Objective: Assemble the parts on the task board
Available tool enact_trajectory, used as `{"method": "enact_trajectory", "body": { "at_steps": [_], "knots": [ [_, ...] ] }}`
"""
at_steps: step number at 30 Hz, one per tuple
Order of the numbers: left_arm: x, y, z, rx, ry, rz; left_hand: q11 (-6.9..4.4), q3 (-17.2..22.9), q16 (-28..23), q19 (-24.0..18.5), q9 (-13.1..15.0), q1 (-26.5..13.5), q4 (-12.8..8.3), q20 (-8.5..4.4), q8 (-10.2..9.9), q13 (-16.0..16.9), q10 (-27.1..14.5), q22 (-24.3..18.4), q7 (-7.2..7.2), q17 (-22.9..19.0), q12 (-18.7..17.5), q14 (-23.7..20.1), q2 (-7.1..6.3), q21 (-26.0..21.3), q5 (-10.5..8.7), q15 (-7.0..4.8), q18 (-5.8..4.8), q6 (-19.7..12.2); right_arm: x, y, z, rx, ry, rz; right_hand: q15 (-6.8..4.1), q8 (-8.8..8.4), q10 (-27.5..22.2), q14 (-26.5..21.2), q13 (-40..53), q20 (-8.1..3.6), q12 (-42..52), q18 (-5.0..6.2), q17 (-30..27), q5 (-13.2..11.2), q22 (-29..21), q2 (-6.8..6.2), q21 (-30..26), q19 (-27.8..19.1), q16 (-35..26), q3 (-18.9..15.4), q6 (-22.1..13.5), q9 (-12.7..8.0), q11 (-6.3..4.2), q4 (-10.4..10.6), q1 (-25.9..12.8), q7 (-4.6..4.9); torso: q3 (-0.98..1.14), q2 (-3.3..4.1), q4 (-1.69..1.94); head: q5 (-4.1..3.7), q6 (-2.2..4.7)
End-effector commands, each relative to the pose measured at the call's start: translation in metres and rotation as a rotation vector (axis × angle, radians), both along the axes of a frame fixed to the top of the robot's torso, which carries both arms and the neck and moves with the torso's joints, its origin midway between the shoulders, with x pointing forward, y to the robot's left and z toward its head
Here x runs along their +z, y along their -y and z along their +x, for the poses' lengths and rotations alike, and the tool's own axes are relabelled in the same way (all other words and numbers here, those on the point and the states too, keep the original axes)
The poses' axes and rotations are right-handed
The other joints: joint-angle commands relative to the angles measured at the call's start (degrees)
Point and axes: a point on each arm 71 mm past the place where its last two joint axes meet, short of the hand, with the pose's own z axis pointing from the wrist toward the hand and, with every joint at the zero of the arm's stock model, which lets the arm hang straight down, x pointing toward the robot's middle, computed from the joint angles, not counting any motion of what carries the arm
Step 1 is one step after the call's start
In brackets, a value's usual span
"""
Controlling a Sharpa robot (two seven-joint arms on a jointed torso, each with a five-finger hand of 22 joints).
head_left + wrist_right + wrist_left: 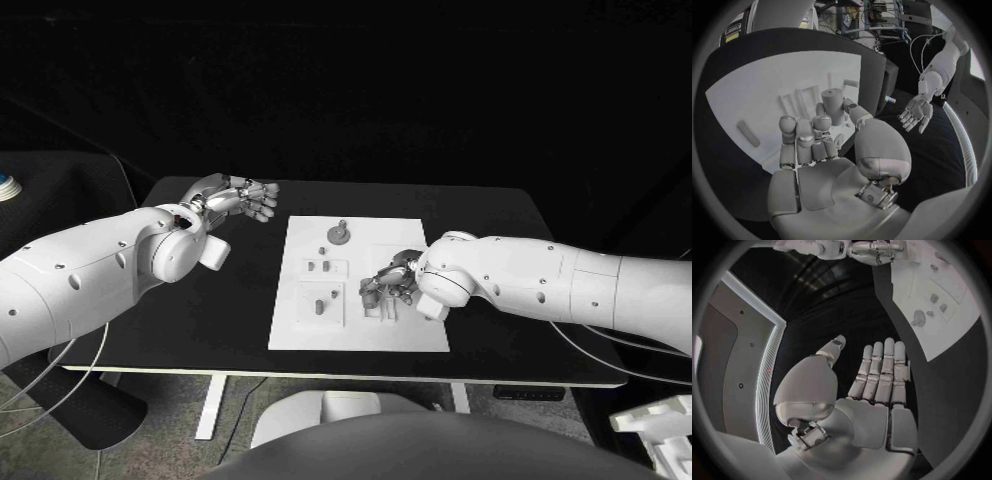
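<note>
Right robot hand [391, 287]: over right half of white task board [310, 335], fingers curled, grasp not discernible. Left robot hand [238, 197]: released, fingers extended, above black tabletop [216, 330] beside board. Grey parts [338, 234] on board. No legible markings.

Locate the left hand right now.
In the head view, the left hand hovers over the black table, off the far left corner of the task board, fingers straight and holding nothing.

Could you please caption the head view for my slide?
Right hand works over the white task board; left hand hovers open beside it.
</note>
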Motion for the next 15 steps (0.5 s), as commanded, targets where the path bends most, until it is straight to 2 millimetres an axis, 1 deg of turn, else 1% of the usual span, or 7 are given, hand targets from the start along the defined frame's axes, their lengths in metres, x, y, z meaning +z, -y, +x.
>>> {"method": "enact_trajectory", "body": {
  "at_steps": [1, 4, 9, 12, 15],
  "knots": [
    [0.0011, -0.0003, -0.0003, -0.009, -0.002, -0.008, -0.09, -0.4, -0.3, 0.2, 0.0, -0.5, 0.0, 0.02, -0.2, 0.1, 0.5, 0.1, -0.1, -0.1, -0.2, 0.4, 0.05, -0.4, 0.16, 0.08, -0.26, 0.2, 0.0012, 0.004, 0.0048, 0.036, 0.078, -0.078, -0.15, 0.62, 0.3, 0.1, 0.1, 0.18, 0.4, 0.94, 0.1, 0.2, 0.1, 0.53, 5.4, 0.2, 0.3, 0.0, 1.0, 0.7, 0.02, 0.3, 1.0, 0.57, 0.02, 0.02, -0.04, -0.06, 0.01],
    [0.001, -0.0008, -0.0002, -0.008, -0.002, -0.007, -0.09, -0.5, -0.3, 0.2, 0.0, -0.5, 0.0, 0.02, -0.2, 0.1, 0.5, 0.1, -0.1, -0.1, -0.2, 0.3, 0.04, -0.4, 0.16, 0.08, -0.27, 0.2, -0.0012, 0.002, 0.0062, 0.037, 0.079, -0.086, -0.15, 0.61, 0.3, 0.1, 0.1, 0.18, 0.4, 0.93, 0.1, 0.2, 0.1, 0.49, 5.4, 0.2, 0.3, 0.0, 1.0, 0.7, 0.03, 0.3, 1.0, 0.57, 0.01, 0.05, -0.01, -0.05, 0.01],
    [0.0009, 0.0015, -0.0004, -0.015, -0.004, -0.009, -0.09, -0.5, -0.3, 0.2, 0.0, -0.5, 0.0, 0.02, -0.2, 0.1, 0.5, 0.1, -0.1, -0.1, -0.2, 0.3, 0.03, -0.4, 0.16, 0.08, -0.27, 0.2, -0.0066, 0.0001, 0.0053, 0.048, 0.075, -0.104, -0.14, 0.61, 0.3, 0.1, 0.0, 0.19, 0.4, 0.93, 0.1, 0.2, 0.1, 0.45, 5.4, 0.2, 0.3, -0.1, 1.0, 0.7, 0.03, 0.3, 0.9, 0.57, 0.12, 0.11, 0.17, 0.07, 0.01],
    [0.0008, 0.001, -0.0004, -0.014, -0.005, -0.008, -0.09, -0.5, -0.3, 0.2, 0.0, -0.5, 0.0, 0.02, -0.2, 0.1, 0.5, 0.1, -0.1, -0.1, -0.2, 0.3, 0.02, -0.4, 0.16, 0.08, -0.27, 0.2, -0.0071, 0.003, 0.0064, 0.044, 0.083, -0.117, -0.14, 0.6, 0.3, 0.1, 0.0, 0.2, 0.4, 0.93, 0.1, 0.2, 0.1, 0.44, 5.4, 0.2, 0.3, -0.1, 1.0, 0.7, 0.03, 0.3, 0.9, 0.57, 0.12, 0.11, 0.12, 0.19, 0.01],
    [0.0008, 0.0001, -0.0004, -0.012, -0.005, -0.007, -0.09, -0.5, -0.3, 0.1, 0.0, -0.5, 0.0, 0.02, -0.2, 0.1, 0.5, 0.1, -0.1, -0.1, -0.2, 0.3, 0.02, -0.4, 0.16, 0.09, -0.27, 0.2, -0.0082, 0.0075, 0.0076, 0.041, 0.076, -0.131, -0.14, 0.6, 0.3, 0.1, 0.0, 0.2, 0.4, 0.92, 0.1, 0.2, 0.1, 0.43, 5.4, 0.2, 0.3, -0.1, 1.0, 0.7, 0.03, 0.3, 0.9, 0.57, 0.07, 0.06, -0.04, 0.24, 0.01]
  ]
}}
